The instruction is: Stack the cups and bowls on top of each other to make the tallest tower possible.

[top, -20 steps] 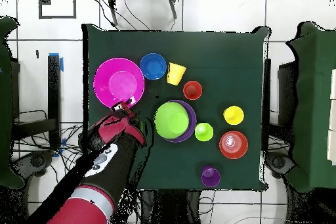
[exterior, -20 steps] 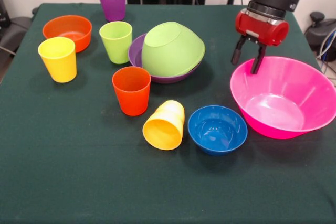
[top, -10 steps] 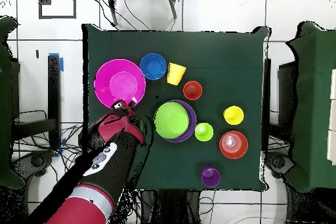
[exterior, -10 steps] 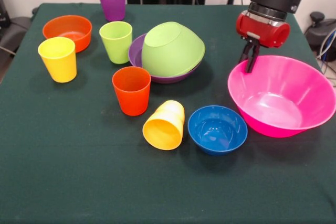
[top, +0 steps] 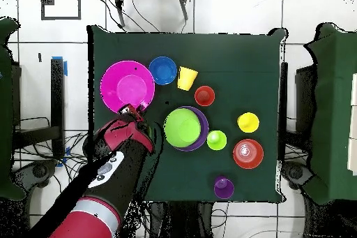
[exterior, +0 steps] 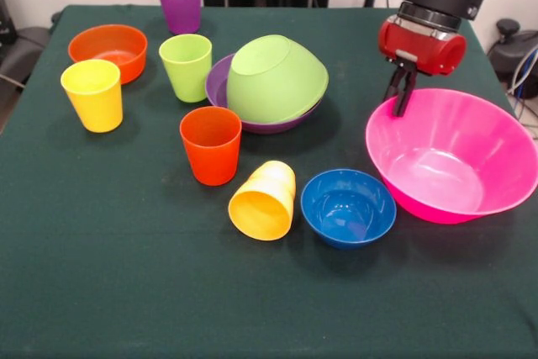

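I have the pincer (exterior: 402, 98) pressed together on the far rim of the very large glossy pink plastic bowl (exterior: 454, 157), one finger inside the wall and one outside, as far as the front view shows. The bowl sits on the green-clothed bench (exterior: 126, 275) directly below and on the camera side of the pincer.

Handling, by my judgement: the bowl is stiff, light for its width and slick-surfaced. A rim pinch at one point puts the whole span on one side of the grip, so I expect it to tilt or swing if lifted quickly. The wall flares outward, which invites slipping; a deep bite on the rim is the sounder hold.

To the pincer's side, well apart, a lime green plastic bowl (exterior: 277, 77) rests tilted, mouth down, in a purple plastic bowl (exterior: 220, 81). Nearer the camera from the pincer lies a small blue plastic bowl (exterior: 348, 206), just beside the pink one, and a yellow-orange plastic cup (exterior: 264, 201) on its side. Being widest, the pink bowl suits the tower's base.
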Controlling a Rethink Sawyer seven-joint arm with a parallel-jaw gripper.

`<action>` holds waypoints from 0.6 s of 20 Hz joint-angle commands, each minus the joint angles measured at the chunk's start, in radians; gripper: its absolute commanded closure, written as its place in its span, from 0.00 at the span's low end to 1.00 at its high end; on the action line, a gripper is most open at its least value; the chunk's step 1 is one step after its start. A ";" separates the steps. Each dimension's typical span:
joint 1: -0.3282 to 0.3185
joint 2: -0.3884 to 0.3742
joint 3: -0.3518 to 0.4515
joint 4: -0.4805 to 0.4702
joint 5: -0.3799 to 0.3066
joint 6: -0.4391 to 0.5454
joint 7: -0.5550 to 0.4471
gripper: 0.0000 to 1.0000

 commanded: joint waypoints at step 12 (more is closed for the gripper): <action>-0.026 0.026 0.099 -0.028 -0.012 -0.013 -0.010 0.00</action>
